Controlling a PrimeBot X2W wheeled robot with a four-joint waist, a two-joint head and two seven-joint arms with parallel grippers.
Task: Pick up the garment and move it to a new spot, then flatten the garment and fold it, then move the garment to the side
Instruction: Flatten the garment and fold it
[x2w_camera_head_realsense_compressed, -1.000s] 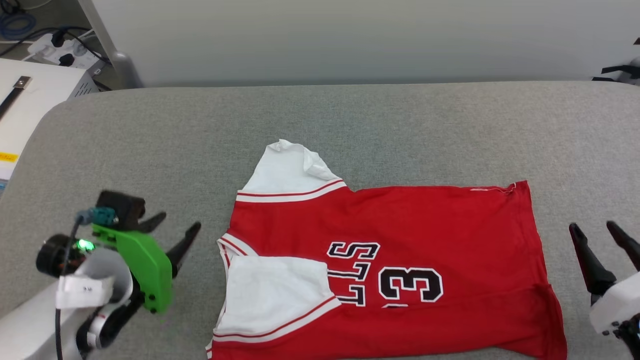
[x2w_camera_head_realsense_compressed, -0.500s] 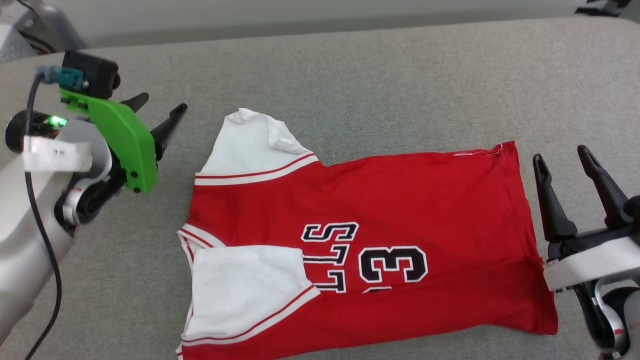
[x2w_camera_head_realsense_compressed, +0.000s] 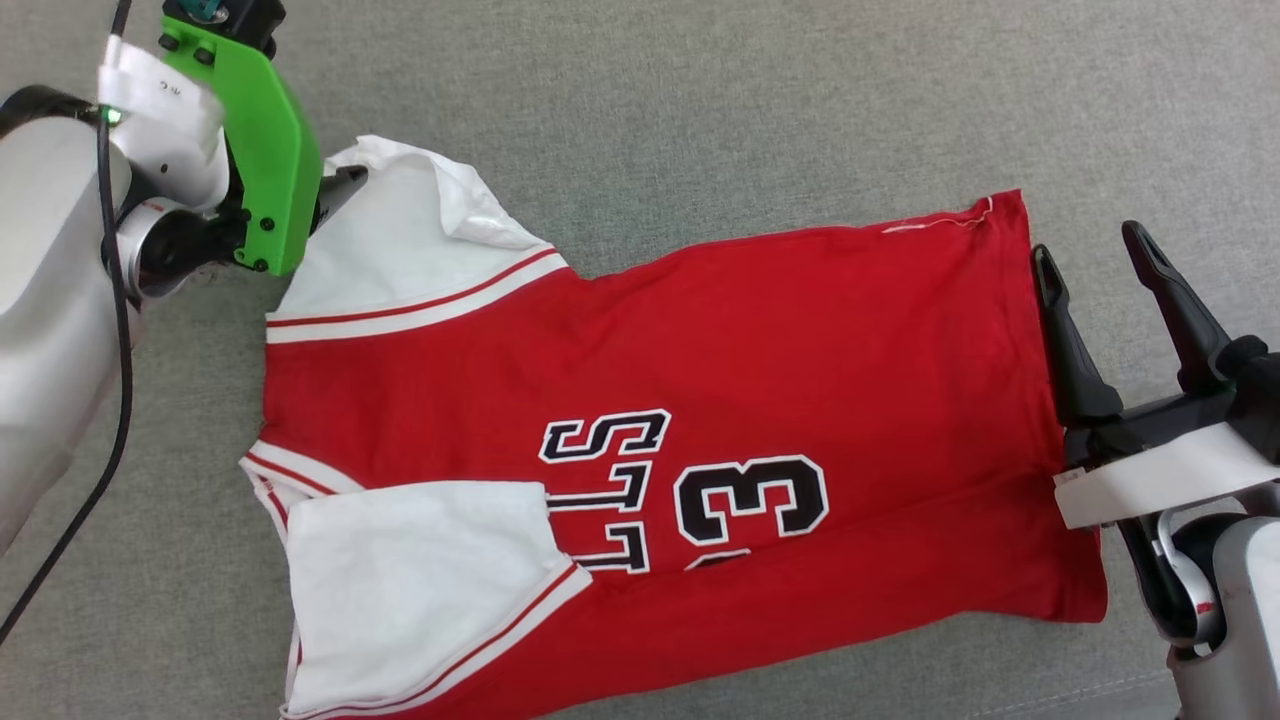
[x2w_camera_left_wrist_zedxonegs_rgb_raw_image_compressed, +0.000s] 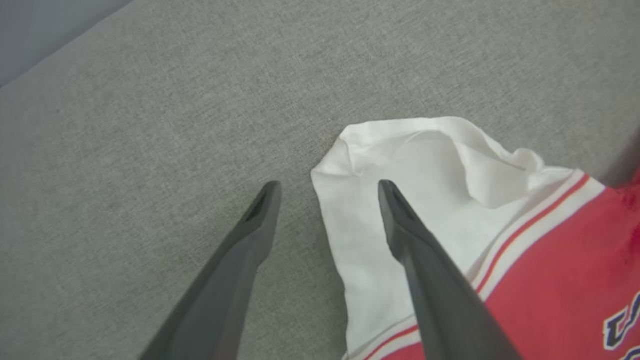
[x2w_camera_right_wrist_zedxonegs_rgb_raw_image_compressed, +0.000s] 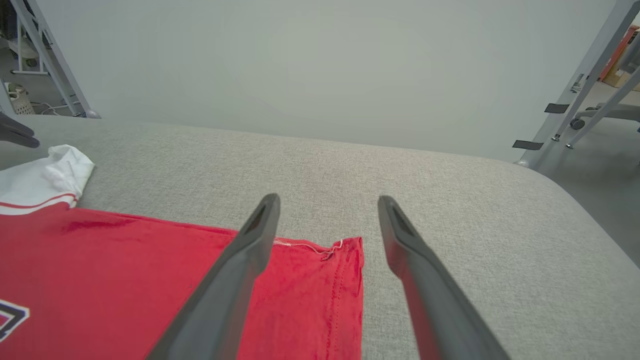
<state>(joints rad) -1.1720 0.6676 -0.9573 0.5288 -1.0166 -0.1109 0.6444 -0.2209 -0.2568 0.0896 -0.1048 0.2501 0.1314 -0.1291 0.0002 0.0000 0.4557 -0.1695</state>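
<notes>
1. The left end effector (x2w_camera_left_wrist_zedxonegs_rgb_raw_image_compressed: 328, 185) is standing wide open and is holding nothing. One finger is hanging over the garment's upper white sleeve (x2w_camera_left_wrist_zedxonegs_rgb_raw_image_compressed: 425, 165) and the other over bare table (x2w_camera_left_wrist_zedxonegs_rgb_raw_image_compressed: 150, 125), so the pair is straddling the sleeve's outer edge. Whether either tip is touching the cloth cannot be told.
2. In the head view a green mount (x2w_camera_head_realsense_compressed: 265, 150) on the left wrist is hiding most of those fingers, and a dark cable (x2w_camera_head_realsense_compressed: 120, 330) is hanging down beside the pale forearm.
3. The right end effector (x2w_camera_right_wrist_zedxonegs_rgb_raw_image_compressed: 328, 198) is also standing wide open and gripping nothing. One finger is reaching over the red hem (x2w_camera_right_wrist_zedxonegs_rgb_raw_image_compressed: 357, 300) near its far corner, and the other is hanging over the bare grey surface just beyond it.
4. The garment (x2w_camera_head_realsense_compressed: 800, 350) is lying spread across the middle of the table between the two end effectors, collar end toward the left one and hem toward the right one.
5. The lower white sleeve (x2w_camera_head_realsense_compressed: 420, 580) is lying folded in over the red front, just beside the black letters and number (x2w_camera_head_realsense_compressed: 750, 500).
6. A pale wall (x2w_camera_right_wrist_zedxonegs_rgb_raw_image_compressed: 320, 65) is rising behind the table, and grey metal frame legs (x2w_camera_right_wrist_zedxonegs_rgb_raw_image_compressed: 575, 100) are standing off to one side.
</notes>
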